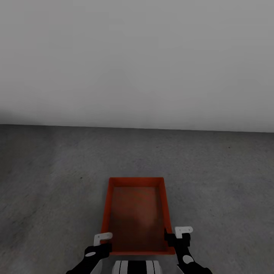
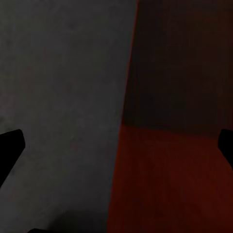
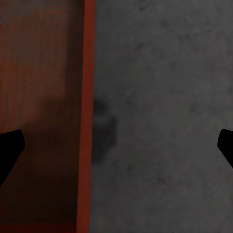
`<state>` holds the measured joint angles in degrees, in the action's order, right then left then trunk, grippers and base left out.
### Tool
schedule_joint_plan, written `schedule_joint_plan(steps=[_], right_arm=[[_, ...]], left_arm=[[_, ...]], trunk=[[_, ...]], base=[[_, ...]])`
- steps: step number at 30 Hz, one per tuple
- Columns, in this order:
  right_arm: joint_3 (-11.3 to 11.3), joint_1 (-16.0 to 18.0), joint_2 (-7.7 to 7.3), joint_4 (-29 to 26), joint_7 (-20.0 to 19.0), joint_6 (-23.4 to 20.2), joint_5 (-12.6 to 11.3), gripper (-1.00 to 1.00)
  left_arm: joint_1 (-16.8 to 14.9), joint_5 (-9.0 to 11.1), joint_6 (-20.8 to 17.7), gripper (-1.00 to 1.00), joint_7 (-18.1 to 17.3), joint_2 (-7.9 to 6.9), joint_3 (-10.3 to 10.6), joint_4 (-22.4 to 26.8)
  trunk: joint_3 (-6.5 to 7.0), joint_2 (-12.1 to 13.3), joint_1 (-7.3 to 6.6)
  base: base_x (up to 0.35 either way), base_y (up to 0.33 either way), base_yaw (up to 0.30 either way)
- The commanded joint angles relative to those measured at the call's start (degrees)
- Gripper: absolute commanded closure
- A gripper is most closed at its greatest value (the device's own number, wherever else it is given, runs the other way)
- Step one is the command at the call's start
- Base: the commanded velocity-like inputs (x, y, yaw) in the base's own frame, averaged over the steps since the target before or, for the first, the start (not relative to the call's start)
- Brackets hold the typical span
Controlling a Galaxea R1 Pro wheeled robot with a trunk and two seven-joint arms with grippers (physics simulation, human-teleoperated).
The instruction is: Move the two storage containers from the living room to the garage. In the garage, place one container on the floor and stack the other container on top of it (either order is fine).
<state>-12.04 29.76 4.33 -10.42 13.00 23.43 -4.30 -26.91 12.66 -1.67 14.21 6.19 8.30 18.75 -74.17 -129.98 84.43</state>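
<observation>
Your bin point(image 1: 137, 215) is an orange-red open-top rectangle with plain flat walls and nothing inside, lying on the dark grey concrete floor point(image 1: 53, 182) between your two claws, its long side running away from you toward the white wall point(image 1: 137, 61). Your left claw point(image 1: 102, 243) stands at the near left corner of the bin and your right claw point(image 1: 176, 238) at the near right corner.

From the head you see the whole bin at once. The wrist cameras add the close detail: your left claw point(image 2: 116, 145) is spread wide, one fingertip point(image 2: 9, 145) over bare floor and the other over the bin's inside. Your right claw point(image 3: 116, 145) is spread wide too, straddling the bin's rim point(image 3: 86, 121), with one fingertip point(image 3: 9, 148) over the inside and the other over floor.

Neither claw grips anything. The left wrist picture is very dark, so the bin's wall there is hard to read. The near edge of the bin is partly covered by your arms.
</observation>
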Motion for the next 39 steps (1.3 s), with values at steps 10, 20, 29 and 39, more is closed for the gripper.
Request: schedule_joint_plan(steps=[10, 20, 29, 39], right_arm=[[-0.5, 0.0, 0.02, 0.1, 0.2, 0.2, -0.4, -1.00], [-0.5, 0.0, 0.07, 0.1, 0.3, 0.2, -0.4, -1.00], [-0.5, 0.0, 0.07, 0.1, 0.3, 0.3, -0.5, -1.00], [-0.5, 0.0, 0.07, 0.0, 0.3, 0.3, -0.7, -1.00]], left_arm=[[0.0, 0.5, -0.2, -1.00, 0.4, -0.06, 0.5, 0.1], [0.0, 0.6, -0.2, -1.00, 0.5, -0.04, 0.5, 0.0], [0.0, 0.6, -0.3, -1.00, 0.5, -0.04, 0.5, 0.0], [0.0, 0.6, -0.3, -1.00, 0.5, -0.04, 0.5, 0.0]], trunk=[[-0.03, 0.0, -0.01], [0.68, 1.6, -0.89], [2.30, 5.2, -2.86], [4.10, 9.2, -5.06]], base=[[0.000, 0.000, 0.000], [0.000, 0.000, 0.000], [0.000, 0.000, 0.000], [0.000, 0.000, 0.000]])
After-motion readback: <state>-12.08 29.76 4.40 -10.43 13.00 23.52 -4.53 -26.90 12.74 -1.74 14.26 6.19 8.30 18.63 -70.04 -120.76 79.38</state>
